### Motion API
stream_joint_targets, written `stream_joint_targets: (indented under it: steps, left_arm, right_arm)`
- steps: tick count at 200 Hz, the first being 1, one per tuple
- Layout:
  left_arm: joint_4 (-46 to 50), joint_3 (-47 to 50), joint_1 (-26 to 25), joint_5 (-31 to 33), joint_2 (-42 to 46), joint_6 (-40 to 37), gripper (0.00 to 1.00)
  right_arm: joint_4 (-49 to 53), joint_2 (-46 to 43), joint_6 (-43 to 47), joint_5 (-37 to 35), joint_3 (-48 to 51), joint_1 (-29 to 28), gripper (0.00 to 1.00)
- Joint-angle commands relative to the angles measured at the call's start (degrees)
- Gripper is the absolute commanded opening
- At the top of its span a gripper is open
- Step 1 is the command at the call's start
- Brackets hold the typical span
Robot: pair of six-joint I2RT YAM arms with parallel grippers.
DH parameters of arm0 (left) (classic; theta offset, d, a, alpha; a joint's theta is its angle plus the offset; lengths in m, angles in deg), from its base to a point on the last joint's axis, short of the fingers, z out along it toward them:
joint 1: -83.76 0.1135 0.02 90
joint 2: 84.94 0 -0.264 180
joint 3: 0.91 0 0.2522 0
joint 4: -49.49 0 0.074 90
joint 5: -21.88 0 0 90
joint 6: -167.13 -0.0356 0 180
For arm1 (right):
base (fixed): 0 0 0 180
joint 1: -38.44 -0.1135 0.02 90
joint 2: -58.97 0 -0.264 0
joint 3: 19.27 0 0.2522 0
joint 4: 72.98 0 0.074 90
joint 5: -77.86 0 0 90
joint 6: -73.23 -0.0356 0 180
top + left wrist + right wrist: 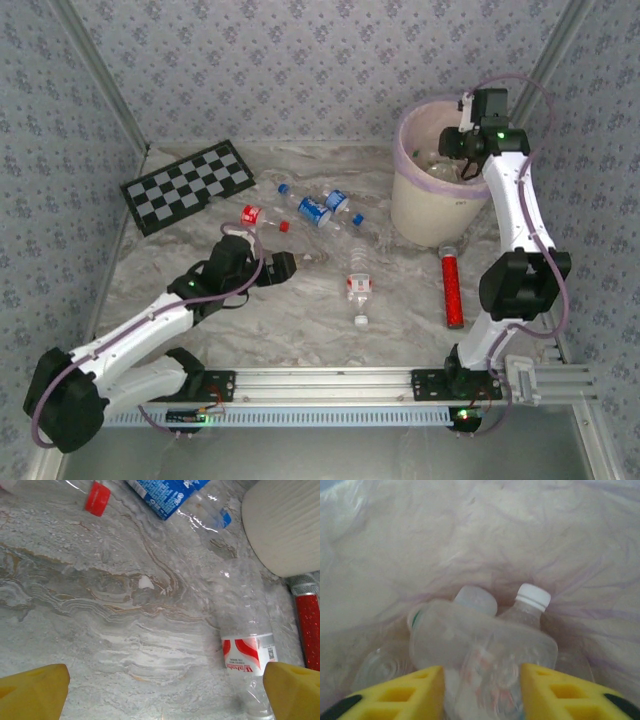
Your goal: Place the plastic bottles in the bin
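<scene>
My right gripper (465, 165) hangs inside the mouth of the bin (405, 140), a cream bucket with a pink bag (470, 540). Its yellow fingers (482, 680) stand open around a blurred clear bottle (485, 645), which lies above a white-capped bottle (532, 600) in the bag. My left gripper (283, 266) is low over the table, open and empty (165, 682). A clear bottle with a red-and-white label (245, 640) lies just inside its right finger (358, 292). A blue-labelled bottle (318, 210) and a red-capped one (262, 218) lie further back.
A solid red cylinder (452, 288) lies in front of the bin, right of the labelled bottle (309, 625). A checkerboard (188, 185) lies at the back left. The bin's white wall (285, 525) stands close to the far right of the left wrist view.
</scene>
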Motion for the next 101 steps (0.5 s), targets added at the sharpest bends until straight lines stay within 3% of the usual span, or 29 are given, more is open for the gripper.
stream_joint_targets:
  steps: [1, 22, 46, 101]
  left_arm:
    - [-1.0, -2.8, 0.4, 0.7, -1.6, 2.4, 0.99]
    - [-4.2, -4.2, -0.7, -2.7, -4.9, 3.5, 0.99]
    - [-3.7, -10.0, -6.9, -2.1, -10.8, -0.6, 0.99]
    - [-0.5, -24.4, -14.6, -4.4, -29.1, -6.5, 0.99]
  right_arm:
    - [3.8, -5.7, -0.9, 1.8, -0.9, -0.4, 0.63]
    - [3.5, -11.0, -1.8, 2.8, 0.9, -0.7, 0.81]
    - [1.8, -18.4, -4.1, 5.1, 7.2, -1.1, 1.00]
    - [-1.3, -35.9, -11.9, 14.7, 25.4, -2.1, 1.00]
